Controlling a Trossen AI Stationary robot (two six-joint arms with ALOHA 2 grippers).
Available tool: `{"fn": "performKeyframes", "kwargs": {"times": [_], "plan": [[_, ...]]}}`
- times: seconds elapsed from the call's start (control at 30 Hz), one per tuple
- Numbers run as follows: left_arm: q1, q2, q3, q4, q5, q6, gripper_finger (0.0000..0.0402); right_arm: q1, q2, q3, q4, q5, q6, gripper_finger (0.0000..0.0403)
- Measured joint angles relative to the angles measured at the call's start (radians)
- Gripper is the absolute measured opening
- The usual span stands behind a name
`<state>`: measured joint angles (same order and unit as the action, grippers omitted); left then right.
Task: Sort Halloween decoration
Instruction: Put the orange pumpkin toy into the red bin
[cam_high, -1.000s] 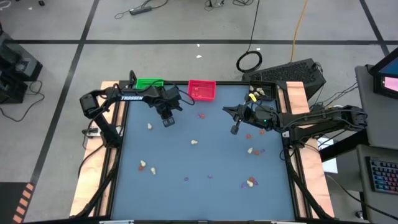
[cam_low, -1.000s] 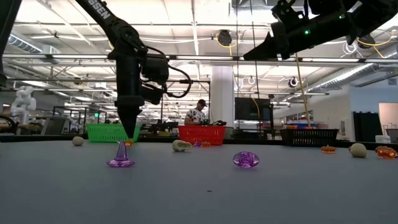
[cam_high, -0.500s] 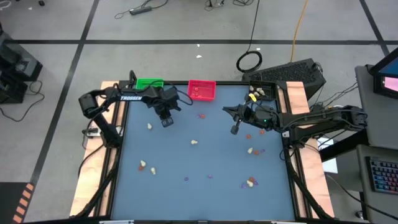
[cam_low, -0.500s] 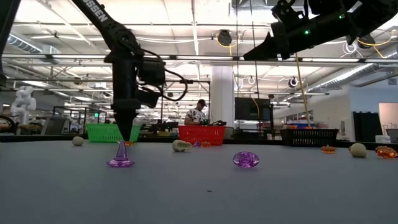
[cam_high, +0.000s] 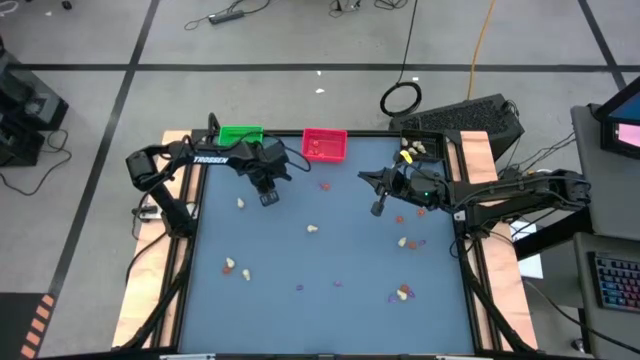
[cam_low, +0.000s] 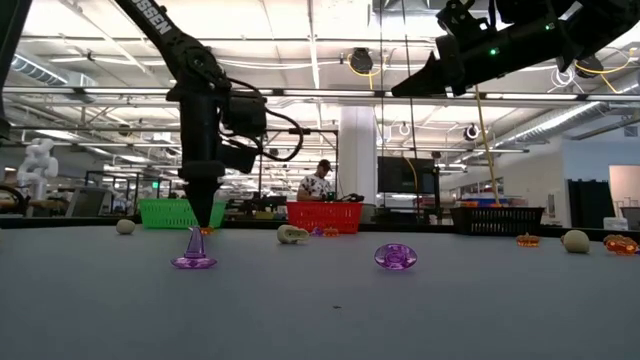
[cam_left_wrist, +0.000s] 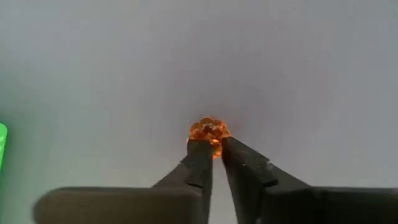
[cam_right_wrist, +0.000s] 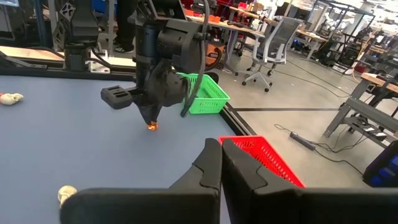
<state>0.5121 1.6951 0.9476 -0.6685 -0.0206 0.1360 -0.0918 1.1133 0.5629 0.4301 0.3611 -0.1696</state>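
Tiny cream, orange and purple trinkets lie scattered on the blue-grey table (cam_high: 330, 255). A purple hat (cam_low: 193, 250), a purple piece (cam_low: 395, 256) and a cream skull (cam_low: 293, 234) stand nearest in the low view. My left gripper (cam_high: 268, 198) hangs upright over the table's far left part, in front of the green tray (cam_high: 240, 134). It is shut on an orange trinket (cam_left_wrist: 209, 130), which also shows in the right wrist view (cam_right_wrist: 152, 126). My right gripper (cam_high: 378, 209) hovers high over the far right part, shut and holding nothing (cam_right_wrist: 222, 163). My left gripper pinches the orange trinket by its near side (cam_left_wrist: 212, 140), between the very tips of the two fingers (cam_left_wrist: 199, 149). The fingers come from above, pointing down. The trinket sits at or just above the table top (cam_low: 205, 230); I cannot tell whether it is lifted clear.
The red tray (cam_high: 324, 145) stands at the far edge next to the green one, and a black tray (cam_low: 497, 218) stands far right. Cream pieces (cam_high: 241, 203) (cam_high: 314, 229) and an orange piece (cam_high: 322, 185) lie near my left gripper. A person (cam_low: 318, 180) sits beyond the table.
My left gripper has shifted slightly toward the table's left and stands more upright than a second ago, its tips staying down by the table. My right arm has kept still.
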Motion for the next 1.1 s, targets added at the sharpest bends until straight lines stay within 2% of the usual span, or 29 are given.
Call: {"fn": "performKeyframes", "kwargs": {"times": [0.1,0.37,0.77,0.93,1.1], "plan": [[-0.011,0.001,0.0,0.018,-0.028,0.008,0.0007,0.0,0.0,0.0,0.0,0.0,0.0,0.0],[-0.048,-0.038,0.006,0.056,-0.099,0.011,0.0002,0.0,0.0,0.0,0.0,0.0,-0.001,0.0],[-0.065,-0.163,0.009,0.074,-0.081,0.009,0.0001,0.0,0.0,0.0,0.0,0.0,-0.003,0.0],[-0.068,-0.19,0.009,0.148,-0.074,0.001,0.0001,0.0,0.0,0.0,0.0,0.0,-0.003,0.0],[-0.039,-0.177,0.03,0.252,-0.017,0.001,0.0,0.0,0.0,0.0,0.007,0.0,-0.003,0.0]]}}
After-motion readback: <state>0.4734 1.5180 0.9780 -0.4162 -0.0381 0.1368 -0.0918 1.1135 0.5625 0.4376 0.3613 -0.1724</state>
